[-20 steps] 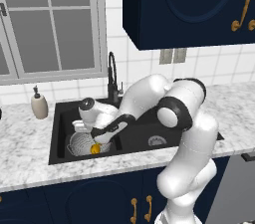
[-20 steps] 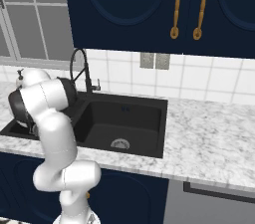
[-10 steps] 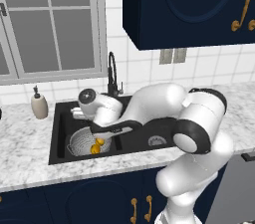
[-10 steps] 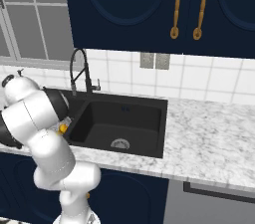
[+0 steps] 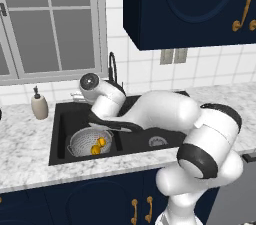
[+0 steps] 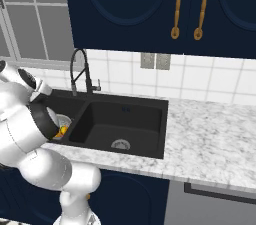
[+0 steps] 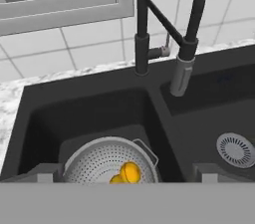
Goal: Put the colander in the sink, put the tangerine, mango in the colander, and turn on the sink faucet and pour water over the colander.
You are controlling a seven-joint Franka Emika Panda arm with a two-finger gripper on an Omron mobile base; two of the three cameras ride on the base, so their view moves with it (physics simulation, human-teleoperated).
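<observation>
Two fruits already sit in the colander (image 7: 107, 164) in the sink's (image 5: 60, 155) left basin. Next up is the faucet (image 7: 143, 29): it stands straight ahead of the pincer (image 7: 124, 173), spout hanging toward the right basin. Pincer looks spread, holding nothing.

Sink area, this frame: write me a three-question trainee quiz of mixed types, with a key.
1. True or false: the colander sits in the same basin of the sink as the drain seen at the right of the hand view.
2. Multiple choice: the spout of the sink faucet hangs over A) the colander's middle, B) about the divider between the basins, C) the counter.
3. Fill in: the colander holds yellow-orange ____.

Key
1. False; the colander is in the other basin, nearer the soap dispenser.
2. B. No water is running.
3. Fruit.
</observation>
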